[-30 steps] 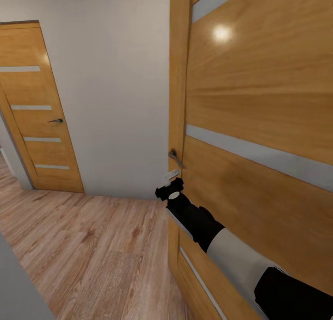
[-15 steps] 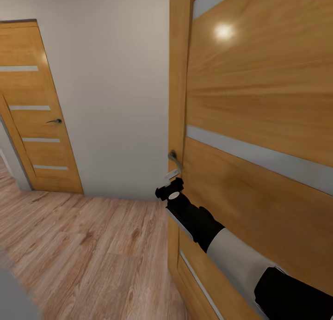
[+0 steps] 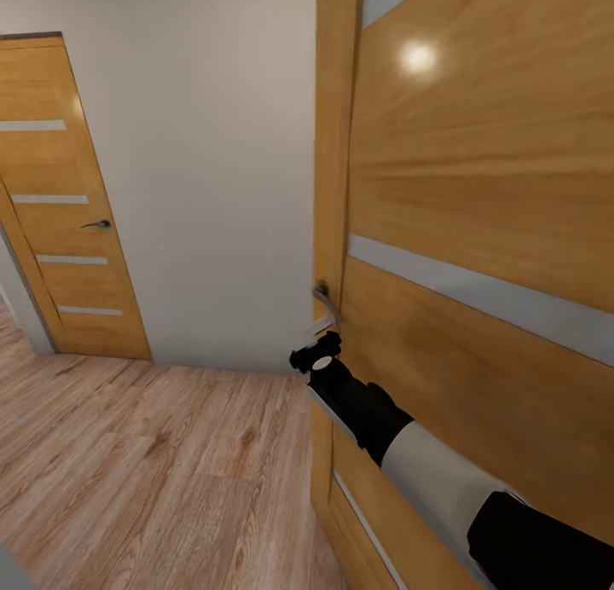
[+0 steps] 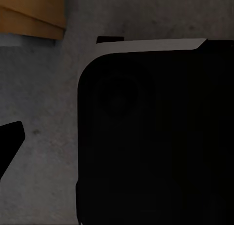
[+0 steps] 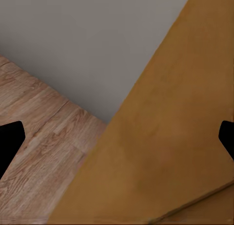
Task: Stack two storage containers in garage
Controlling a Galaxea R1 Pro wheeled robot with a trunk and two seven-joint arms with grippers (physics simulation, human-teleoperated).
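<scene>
1. Head view: the right arm (image 3: pixel 426 462) reaches forward along a large wooden door (image 3: pixel 477 232) that stands at the right and is cut off by the frame on three sides. The right gripper (image 3: pixel 317 351) sits just below the door's lever handle (image 3: pixel 325 301); its fingers are hidden behind the wrist block, so contact with the handle cannot be judged here.
2. Right wrist view: two dark fingertips (image 5: pixel 9 142) show at opposite edges of the frame, set wide apart with nothing between them. Beyond them lie the door's edge, a pale grey wall (image 5: pixel 97 45) and light wood-plank flooring (image 5: pixel 34 147).
3. Left wrist view: a large black body, probably part of the robot itself, blocks most of the picture (image 4: pixel 156 137). One dark fingertip (image 4: pixel 9 142) shows at the edge; the spread of the left gripper cannot be told. Grey rough surface lies behind.
4. A second, closed wooden door (image 3: pixel 64 198) with pale horizontal strips stands in the far wall at left.
5. The visible plank flooring carries nothing.
</scene>
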